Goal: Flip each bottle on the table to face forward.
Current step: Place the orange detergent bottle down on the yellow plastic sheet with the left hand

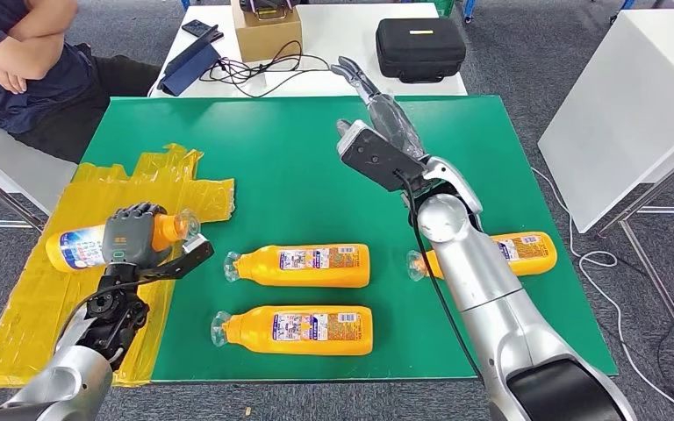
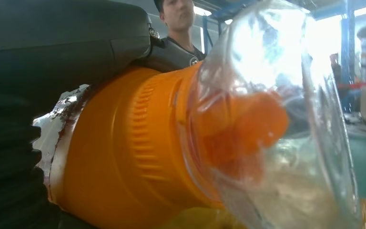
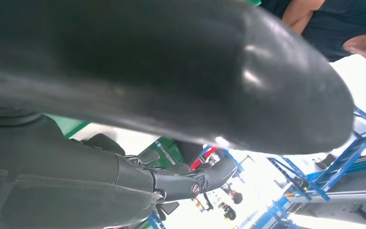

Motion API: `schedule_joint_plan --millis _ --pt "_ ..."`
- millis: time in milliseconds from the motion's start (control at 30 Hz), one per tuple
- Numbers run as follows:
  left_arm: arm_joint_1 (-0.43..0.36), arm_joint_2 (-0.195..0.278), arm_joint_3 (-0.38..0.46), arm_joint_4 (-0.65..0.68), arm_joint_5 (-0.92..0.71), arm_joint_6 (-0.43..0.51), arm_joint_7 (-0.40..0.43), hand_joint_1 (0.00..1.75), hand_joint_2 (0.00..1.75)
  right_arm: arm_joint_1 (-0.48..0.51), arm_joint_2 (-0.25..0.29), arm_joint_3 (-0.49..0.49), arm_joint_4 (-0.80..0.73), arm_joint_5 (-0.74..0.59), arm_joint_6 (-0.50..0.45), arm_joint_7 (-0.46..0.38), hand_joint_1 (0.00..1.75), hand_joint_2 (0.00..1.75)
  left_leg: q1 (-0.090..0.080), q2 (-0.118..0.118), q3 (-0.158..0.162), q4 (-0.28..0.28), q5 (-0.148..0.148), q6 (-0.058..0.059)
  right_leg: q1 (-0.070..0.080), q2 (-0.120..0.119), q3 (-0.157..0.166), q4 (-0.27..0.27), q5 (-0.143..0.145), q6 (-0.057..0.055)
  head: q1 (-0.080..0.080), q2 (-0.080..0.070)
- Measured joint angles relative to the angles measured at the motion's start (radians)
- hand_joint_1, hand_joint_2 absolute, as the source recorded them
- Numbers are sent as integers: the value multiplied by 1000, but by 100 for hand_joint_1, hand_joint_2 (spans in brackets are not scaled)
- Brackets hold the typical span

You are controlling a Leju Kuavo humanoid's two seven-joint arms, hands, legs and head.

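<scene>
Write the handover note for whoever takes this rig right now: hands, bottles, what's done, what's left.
Left hand: grips one orange bottle around its middle, over the yellow sheet at the table's left, clear cap pointing toward the table's centre.
Right hand: raised above the far part of the green mat, fingers spread, holding nothing.
Three bottles lie on the mat: upper middle bottle, lower middle bottle, and right bottle, partly hidden behind the right arm. All show printed labels; caps point left.
Done: cannot tell which are already flipped.
Left: set down the held bottle label-forward, then check the others.
</scene>
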Motion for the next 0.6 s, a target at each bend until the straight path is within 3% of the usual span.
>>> schedule_joint_plan --millis 233,267,367,400,600 --pt "-7 6 -17 96 -1 1 -16 175 175 -19 10 15 34 -4 8 -10 0 0 0 0 0 0 0 0 0 0 0 0 0 0 0 0" --pt "-10 7 -18 108 -1 1 -17 164 175 -20 11 16 38 -4 8 -11 0 0 0 0 0 0 0 0 0 0 0 0 0 0 0 0" --pt "-22 9 -20 140 -1 0 -17 33 44 -22 13 18 47 -5 9 -12 0 0 0 0 0 0 0 0 0 0 0 0 0 0 0 0" --pt "-27 10 -21 150 -1 -1 -16 0 0 -23 13 20 50 -5 9 -12 0 0 0 0 0 0 0 0 0 0 0 0 0 0 0 0" --pt "-42 13 -27 194 16 -8 -20 0 0 -26 16 27 70 -7 9 -14 0 0 0 0 1 0 0 0 0 0 0 0 0 0 0 0"
